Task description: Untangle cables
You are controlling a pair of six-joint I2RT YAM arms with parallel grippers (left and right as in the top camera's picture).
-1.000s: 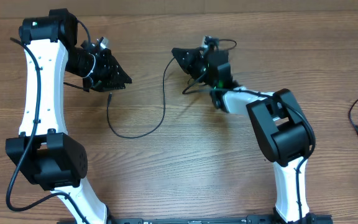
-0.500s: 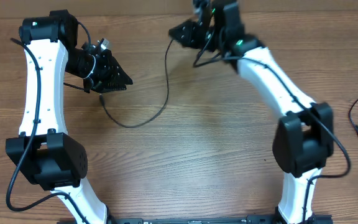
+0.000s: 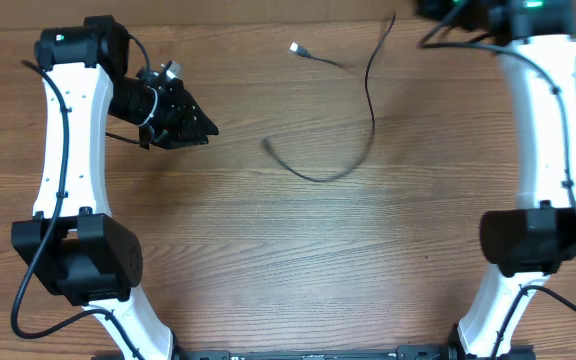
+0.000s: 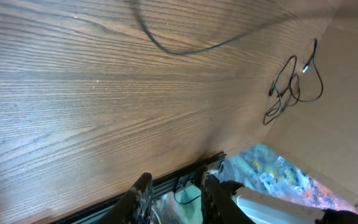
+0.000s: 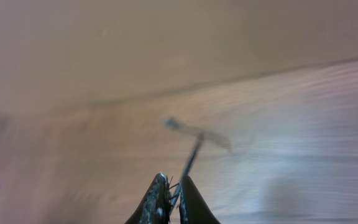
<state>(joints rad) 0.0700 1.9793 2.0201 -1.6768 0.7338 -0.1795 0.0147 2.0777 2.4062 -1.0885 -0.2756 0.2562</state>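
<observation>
A thin black cable lies in a long curve on the wooden table, its free end at centre and a small plug at the back. Its upper part rises to my right gripper, which is shut on the cable at the far back right; in the overhead view the fingers are cut off by the top edge. My left gripper is open and empty, well left of the cable; it also shows in the left wrist view. A second tangled bunch of cables lies at the table's right side.
The right arm stretches along the right side of the table to the back edge. The left arm stands at the left. Cardboard borders the table beyond the tangled bunch.
My right arm has swung from the table's centre to the far back right, dragging the cable with it. The cable's left end has slid right, away from my left gripper, which has stayed put.
</observation>
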